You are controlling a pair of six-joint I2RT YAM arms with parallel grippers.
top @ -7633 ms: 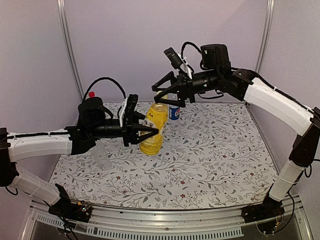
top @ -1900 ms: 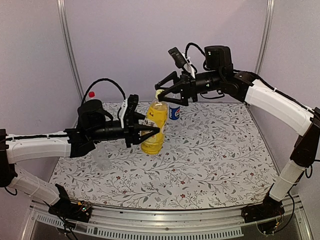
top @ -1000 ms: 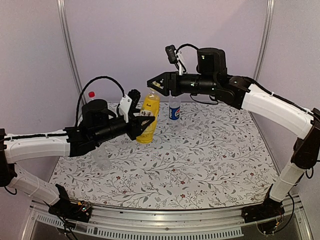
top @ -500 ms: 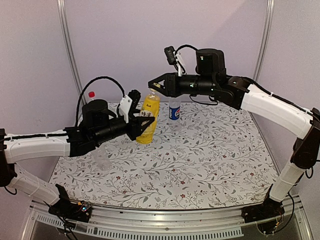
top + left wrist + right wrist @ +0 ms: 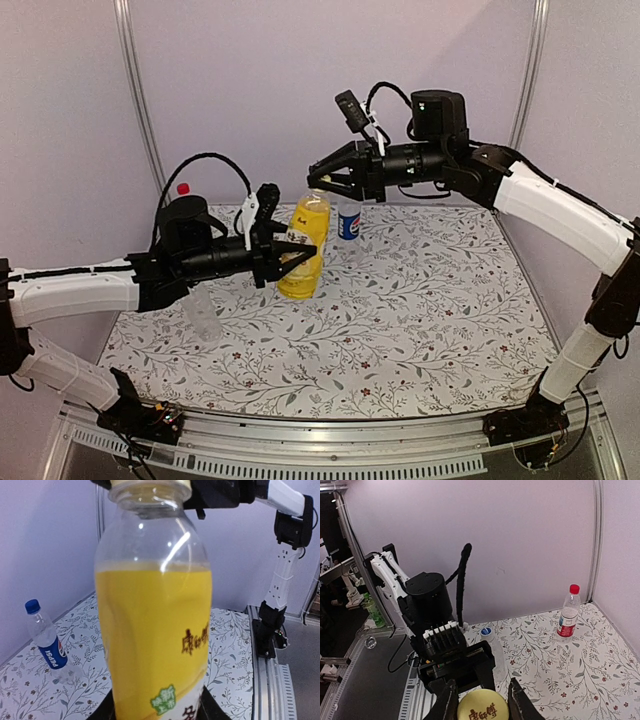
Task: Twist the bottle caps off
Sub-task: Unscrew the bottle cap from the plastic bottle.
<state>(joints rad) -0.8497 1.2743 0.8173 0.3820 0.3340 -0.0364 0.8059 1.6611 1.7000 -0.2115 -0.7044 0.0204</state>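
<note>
Lilac walls back a floral-covered desk (image 5: pixel 430 320). At its middle, the left gripper (image 5: pixel 296 262) is clamped around the body of the yellow bottle (image 5: pixel 303 240). The right gripper (image 5: pixel 320 186) is closed on that bottle's cap (image 5: pixel 482 709) from the right. The blue-label bottle (image 5: pixel 349 222) stands just beyond. The red-capped bottle (image 5: pixel 567 612) stands far left. The plain clear bottle (image 5: pixel 203 315) stands under the left arm.

Soft, even light, faint shadows; the yellow bottle (image 5: pixel 152 630) looks blurred up close (left wrist)
</note>
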